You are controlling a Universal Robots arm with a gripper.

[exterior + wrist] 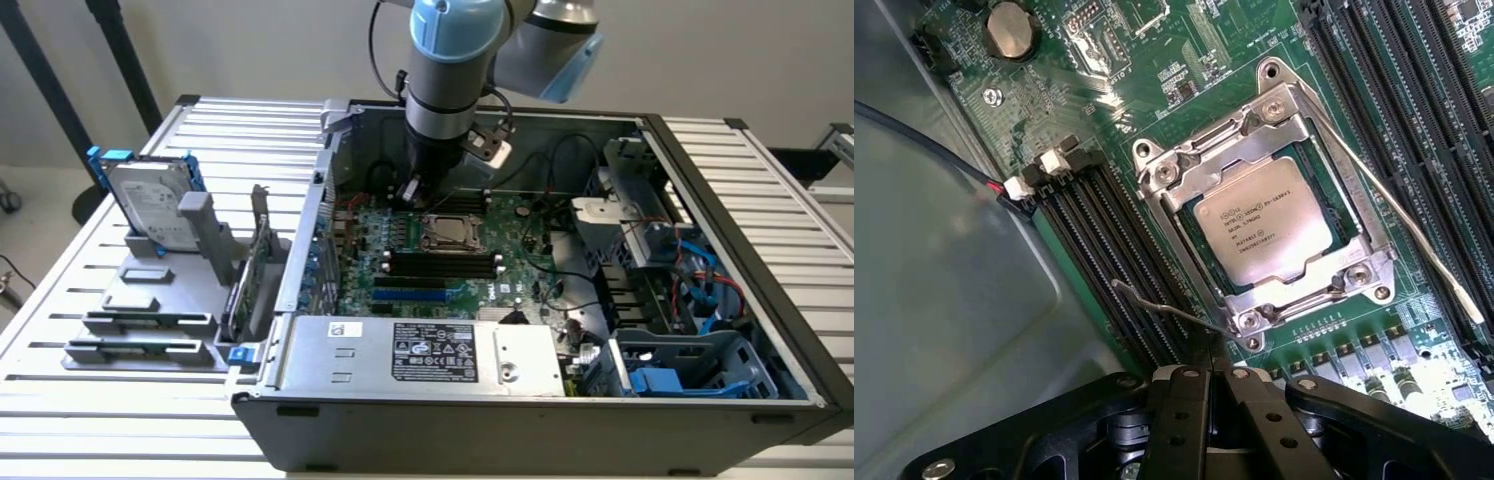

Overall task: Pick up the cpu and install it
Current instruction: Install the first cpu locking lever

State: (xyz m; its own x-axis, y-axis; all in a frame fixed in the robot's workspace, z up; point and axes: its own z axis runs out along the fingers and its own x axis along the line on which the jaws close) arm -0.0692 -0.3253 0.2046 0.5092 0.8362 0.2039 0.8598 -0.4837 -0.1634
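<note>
- The cpu lies flat in its socket on the motherboard, ringed by the metal retention frame.
- Your gripper is pinched shut and holds nothing. Its tip sits just beside the thin socket lever at the frame's corner.
- The step looks like latching that lever: push on the wire alone with the closed tip, and keep clear of the chip's lid and the black memory slots alongside.

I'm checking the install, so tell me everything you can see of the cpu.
The cpu is a small, flat, square chip with a silver-grey metal top bearing fine printed text. It lies flat on the green motherboard, seated inside a bright metal socket frame that overlaps its edges. The frame alone looks to touch it.
</note>
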